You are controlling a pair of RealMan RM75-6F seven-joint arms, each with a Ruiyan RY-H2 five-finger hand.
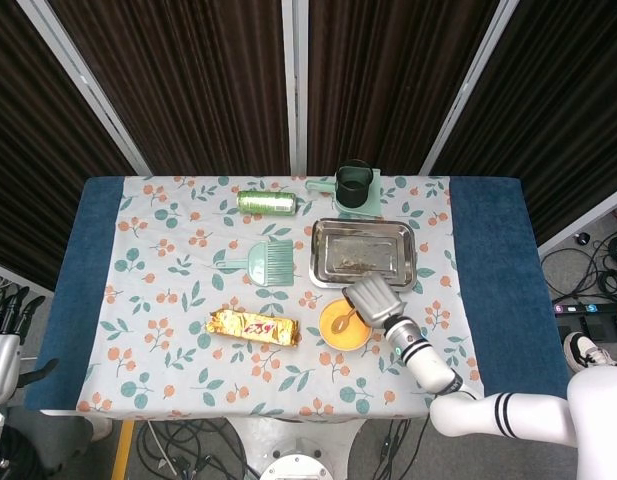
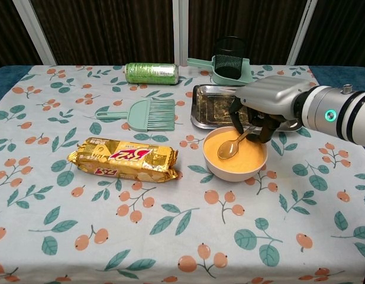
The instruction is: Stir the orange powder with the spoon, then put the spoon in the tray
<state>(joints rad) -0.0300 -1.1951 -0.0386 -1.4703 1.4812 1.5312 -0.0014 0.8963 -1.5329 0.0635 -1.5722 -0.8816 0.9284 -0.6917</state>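
A white bowl (image 2: 213,170) of orange powder (image 2: 244,157) stands on the flowered cloth, just in front of the metal tray (image 2: 209,109). In the bowl lies a spoon (image 2: 229,148) with its scoop in the powder. My right hand (image 2: 266,103) hangs over the bowl's far right rim and pinches the spoon's handle between its fingertips. From the head view the same hand (image 1: 375,300) covers the bowl's (image 1: 333,338) right side, below the tray (image 1: 362,228). My left hand (image 1: 10,312) hangs off the table's left edge, its dark fingers apart and holding nothing.
A gold snack packet (image 2: 123,158) lies left of the bowl. Behind it is a green brush (image 2: 144,112), and a green can (image 2: 151,73) lies on its side at the back. A dark mesh cup in a green dustpan (image 2: 228,61) stands behind the tray.
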